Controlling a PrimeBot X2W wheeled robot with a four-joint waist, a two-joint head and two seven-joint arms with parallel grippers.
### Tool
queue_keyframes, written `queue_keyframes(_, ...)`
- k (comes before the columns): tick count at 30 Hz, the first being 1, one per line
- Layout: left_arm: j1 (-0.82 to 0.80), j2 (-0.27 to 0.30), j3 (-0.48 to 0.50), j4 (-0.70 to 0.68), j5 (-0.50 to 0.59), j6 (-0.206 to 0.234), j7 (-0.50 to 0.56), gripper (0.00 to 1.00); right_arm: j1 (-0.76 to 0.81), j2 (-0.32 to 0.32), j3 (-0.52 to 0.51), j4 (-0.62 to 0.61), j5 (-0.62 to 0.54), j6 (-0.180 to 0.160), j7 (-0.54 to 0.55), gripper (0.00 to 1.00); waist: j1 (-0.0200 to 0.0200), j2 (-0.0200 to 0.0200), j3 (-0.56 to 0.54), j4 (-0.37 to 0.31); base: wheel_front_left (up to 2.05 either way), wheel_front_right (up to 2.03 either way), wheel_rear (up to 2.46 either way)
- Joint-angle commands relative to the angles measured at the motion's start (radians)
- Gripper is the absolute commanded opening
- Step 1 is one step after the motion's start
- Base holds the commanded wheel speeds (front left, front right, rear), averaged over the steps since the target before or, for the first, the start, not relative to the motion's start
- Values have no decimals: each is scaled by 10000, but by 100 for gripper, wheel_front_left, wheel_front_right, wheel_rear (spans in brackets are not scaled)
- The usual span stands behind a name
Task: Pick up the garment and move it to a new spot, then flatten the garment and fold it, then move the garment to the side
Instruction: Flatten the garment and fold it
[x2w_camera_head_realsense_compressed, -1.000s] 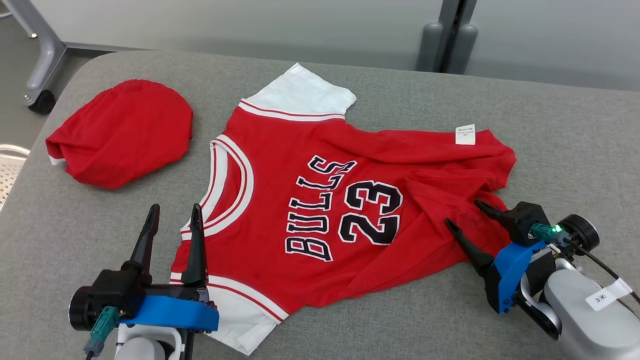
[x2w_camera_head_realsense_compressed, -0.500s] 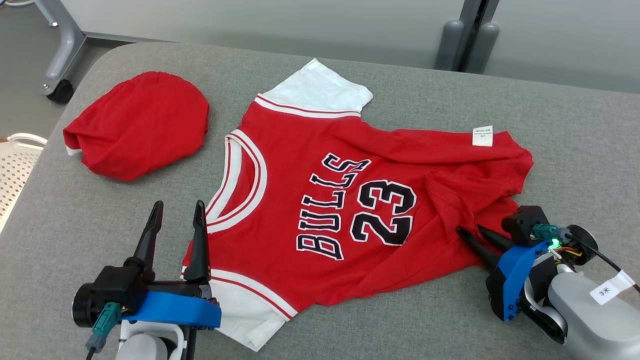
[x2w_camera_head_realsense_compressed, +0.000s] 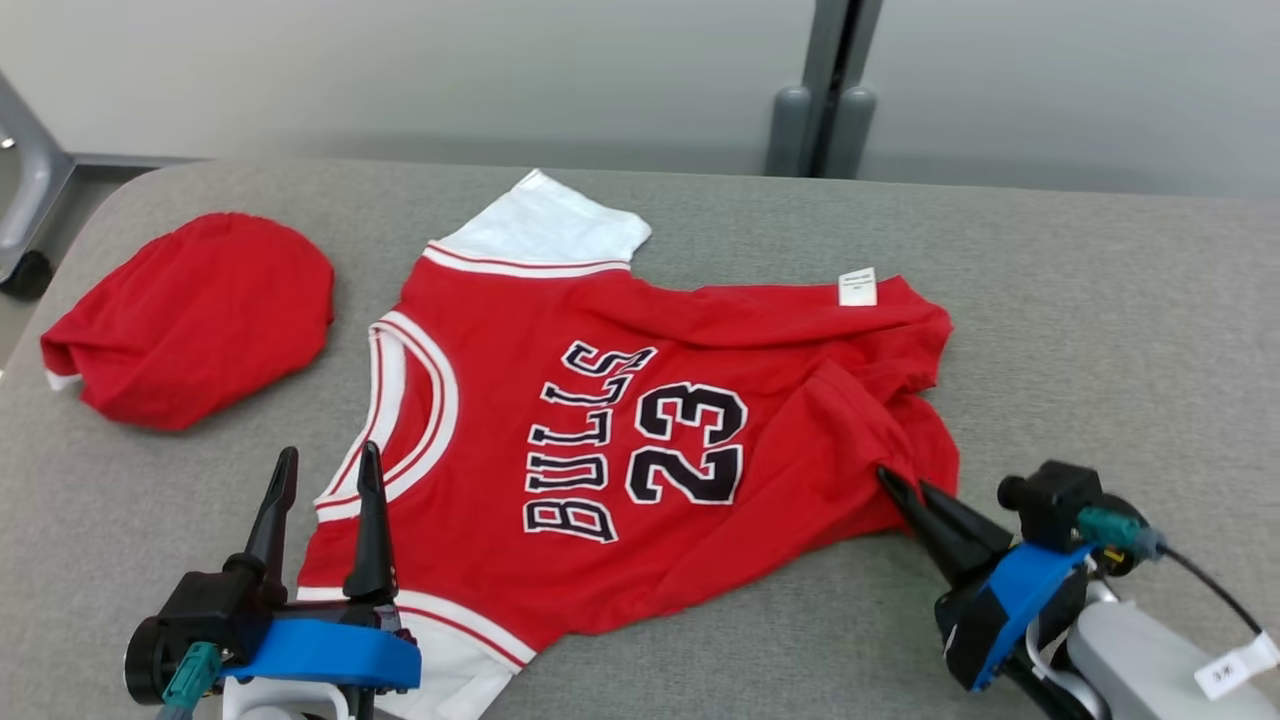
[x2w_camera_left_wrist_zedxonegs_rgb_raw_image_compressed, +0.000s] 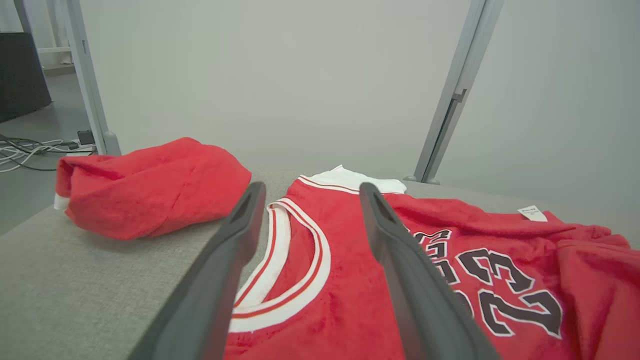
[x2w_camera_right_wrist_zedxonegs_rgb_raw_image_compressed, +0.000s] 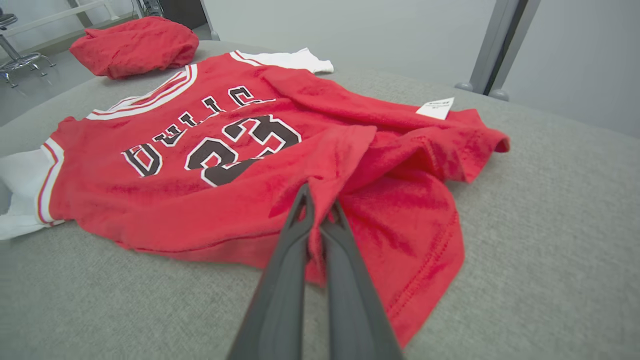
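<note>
On the worktop: a red garment (x2w_camera_head_realsense_compressed: 620, 440) with white sleeves and "BULLS 23" printed in black lies mostly flat near the middle. Its collar points to the robot's left and its hem end to the right.
Hem end: rumpled, with red cloth doubled over itself in loose folds.
Care label: a small white tag (x2w_camera_head_realsense_compressed: 857, 287) sits at the far edge of the hem end.
Surface: the worktop (x2w_camera_head_realsense_compressed: 1100, 330) is covered in grey woven fabric. Its far-left corner is rounded, and bare cloth shows all round the garment.
Left tool (x2w_camera_head_realsense_compressed: 328, 455): its fingers are spread wide and hold nothing. It sits at the collar end, and in the left wrist view the fingers frame the white neckband. They do not touch the cloth.
Right tool (x2w_camera_head_realsense_compressed: 900, 485): its fingers are pressed together on a pinched fold of red cloth at the near hem corner. The right wrist view shows the fabric caught between them.
Red bundle (x2w_camera_head_realsense_compressed: 190, 315): a second piece of red cloth, bunched up with a sliver of white edge, lies at the far left of the worktop, apart from the garment.
Room: pale grey wall panels (x2w_camera_head_realsense_compressed: 400, 70) stand behind the worktop, joined at a grey upright post (x2w_camera_head_realsense_compressed: 825, 90) with two rounded feet.
Floor: a grey metal leg with a dark caster (x2w_camera_head_realsense_compressed: 25, 272) stands at the left. Cables (x2w_camera_left_wrist_zedxonegs_rgb_raw_image_compressed: 25, 147) trail on the floor in the left wrist view.
</note>
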Motion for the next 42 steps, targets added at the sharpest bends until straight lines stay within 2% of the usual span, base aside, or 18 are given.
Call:
queue_keyframes(1,41,-9,43,-38,-50,-22,-42,100,393,96,-161,-306,-135,3,-94,0,0,-1,-166,-256,0,0,0)
queue_keyframes(5,28,-9,106,-30,-37,-22,-42,100,1284,180,-668,-1205,-531,3,-133,0,0,-1,-168,-521,0,0,0)
queue_keyframes(12,172,-7,174,-21,2,-22,-43,100,3256,-80,-1563,-2493,-904,5,-142,0,0,-1,-210,-822,0,0,0)
queue_keyframes(16,222,-10,278,-18,10,-22,-43,100,4316,-211,-1992,-2853,-923,5,17,0,0,-1,-223,-974,0,0,0)
queue_keyframes(20,285,-10,332,-12,38,-22,-42,100,4985,-46,-2236,-3068,-1012,5,166,0,0,-1,-229,-1080,0,0,0)
queue_keyframes(21,266,-10,336,2,30,-22,-42,100,5076,-31,-2275,-3089,-1090,3,194,42,0,-1,-231,-1098,0,0,0)
queue_keyframes(22,241,-10,337,16,33,-22,-42,100,5164,46,-2367,-3088,-1090,3,185,92,0,-1,-241,-1115,0,0,0)
queue_keyframes(23,222,-9,324,24,38,-22,-42,100,5233,131,-2481,-3086,-1072,3,166,100,0,-1,-256,-1129,0,0,0)
queue_keyframes(28,272,-9,266,35,88,-22,-42,100,5233,285,-3092,-3245,-1498,3,18,100,0,-1,-352,-1174,0,0,0)
queue_keyframes(34,363,-8,298,-18,158,-22,-42,100,4462,612,-4168,-3416,-1964,5,-58,100,0,-1,-404,-1198,0,0,0)
queue_keyframes(42,82,41,156,-40,173,-22,-42,100,2354,1220,-4529,-2499,-3081,3,1002,100,0,-1,-159,-964,0,0,0)
